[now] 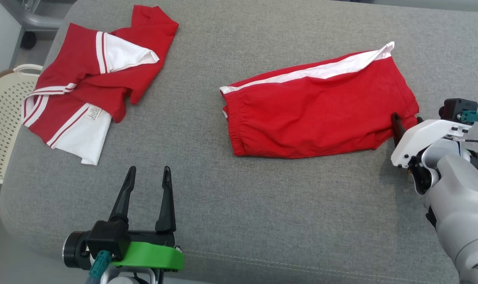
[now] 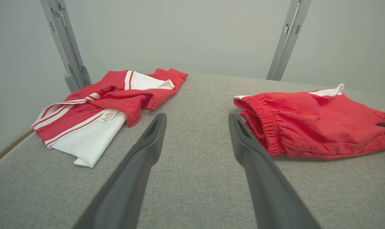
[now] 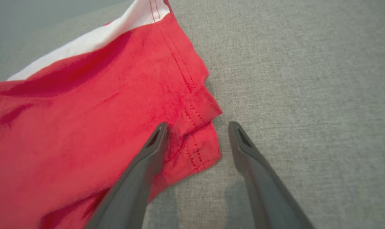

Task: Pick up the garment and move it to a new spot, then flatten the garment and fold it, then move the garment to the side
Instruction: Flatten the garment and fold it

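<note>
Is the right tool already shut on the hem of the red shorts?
No, the right tool stands open, with the hem corner of the red shorts seen between its two spread fingers.

- The shorts point(image 1: 314, 114) lie on the right half of the padded worktop point(image 1: 262, 205), with the waistband toward the middle and the leg hems toward the right edge.
- A crumpled shirt point(image 1: 93, 90) lies at the far left corner, well apart from the shorts.
- A basket point(image 1: 6, 118) stands off the left edge, beside the shirt.
- The left gripper point(image 1: 149, 170) is near the front edge, left of the middle.
- The right gripper point(image 3: 198, 124) straddles the shorts' near hem corner.
</note>
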